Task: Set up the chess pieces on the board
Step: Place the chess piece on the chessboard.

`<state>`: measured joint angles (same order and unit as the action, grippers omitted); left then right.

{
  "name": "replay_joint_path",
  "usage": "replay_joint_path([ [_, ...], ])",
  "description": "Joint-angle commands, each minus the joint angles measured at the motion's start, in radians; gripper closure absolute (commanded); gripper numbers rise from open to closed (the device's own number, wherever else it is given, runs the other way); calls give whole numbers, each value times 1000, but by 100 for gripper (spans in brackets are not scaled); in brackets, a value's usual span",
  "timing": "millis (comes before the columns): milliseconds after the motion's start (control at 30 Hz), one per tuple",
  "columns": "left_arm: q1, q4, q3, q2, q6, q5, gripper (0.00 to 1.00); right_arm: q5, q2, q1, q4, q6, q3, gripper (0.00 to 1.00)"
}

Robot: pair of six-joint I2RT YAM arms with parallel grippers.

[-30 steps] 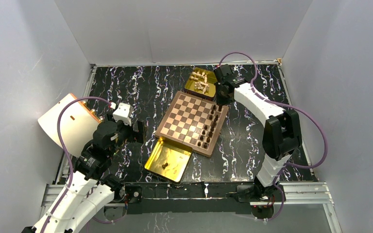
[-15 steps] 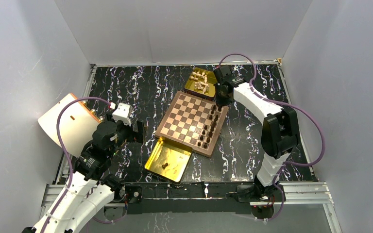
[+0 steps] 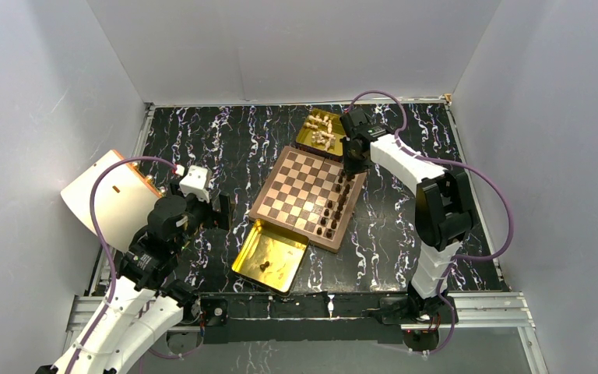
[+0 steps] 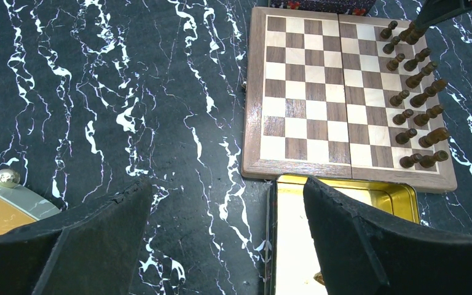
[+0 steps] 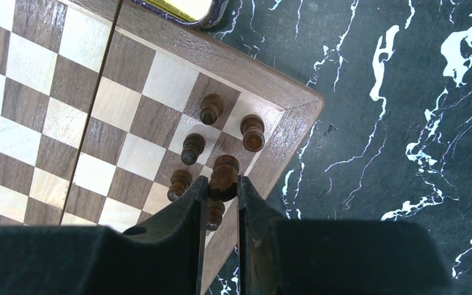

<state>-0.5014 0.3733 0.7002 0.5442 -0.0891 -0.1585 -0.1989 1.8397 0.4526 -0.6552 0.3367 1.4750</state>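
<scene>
Right arm (image 3: 405, 160) edged toward board (image 5: 233, 61) far corner; right fingers (image 5: 187, 215) clamp upright dark piece (image 5: 224, 174), probably over edge square; left fingers (image 4: 92, 246) spread, empty, distant.

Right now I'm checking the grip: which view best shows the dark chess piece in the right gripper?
Right wrist: the dark chess piece sits close up, clamped in the right gripper over the board corner. Top external shows it too small to tell apart; left wrist catches only the gripper's tip.
</scene>
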Motion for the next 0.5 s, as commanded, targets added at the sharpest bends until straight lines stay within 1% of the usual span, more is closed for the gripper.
replay_joint_path([
  [0, 0, -22, -2, 1, 9, -10, 10, -1, 5, -4, 35, 5, -1, 76],
  [467, 0, -22, -3, 2, 12, -22, 10, -14, 7, -5, 36, 5, -29, 75],
])
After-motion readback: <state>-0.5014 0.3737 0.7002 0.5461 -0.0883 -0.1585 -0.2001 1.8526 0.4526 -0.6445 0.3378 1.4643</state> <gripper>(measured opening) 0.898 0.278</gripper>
